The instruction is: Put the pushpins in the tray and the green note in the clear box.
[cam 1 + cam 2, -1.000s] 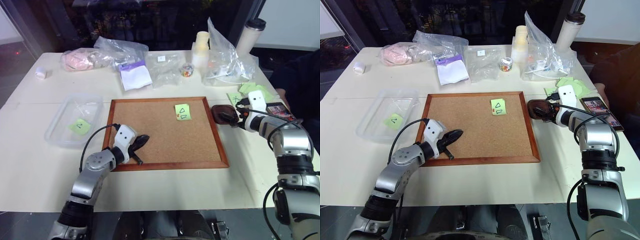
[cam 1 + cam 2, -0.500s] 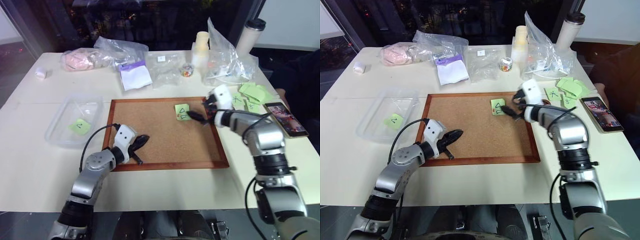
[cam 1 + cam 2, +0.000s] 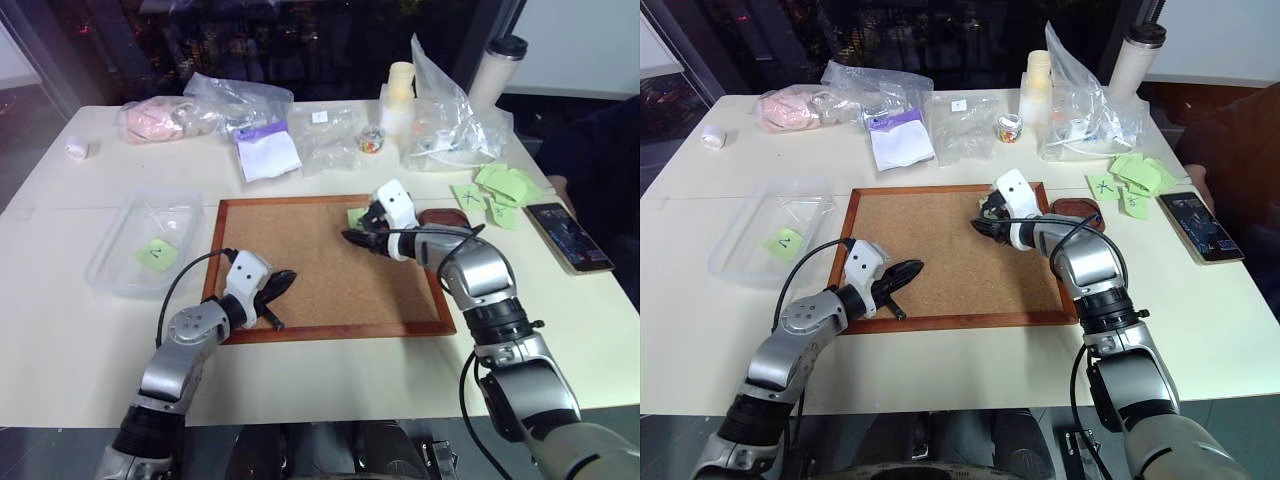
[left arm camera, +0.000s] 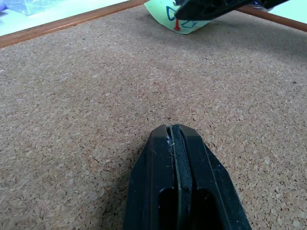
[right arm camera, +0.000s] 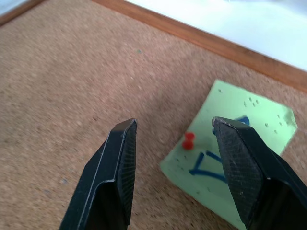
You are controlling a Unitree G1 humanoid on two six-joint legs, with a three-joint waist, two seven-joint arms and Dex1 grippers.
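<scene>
While its two black fingers stand apart, the right gripper hovers over a red pushpin stuck through the small light-green square note, which lies near the far edge of the wood-framed corkboard. The note carries hand-drawn triangle outlines, blue in the wrist view. Most of the cork lies bare between the two arms. The left gripper rests low over the board's near left part, its jaws pressed together on nothing. The small dark brown tray sits just past the board's right edge. The clear plastic box, left of the board, holds a green note with a tick.
</scene>
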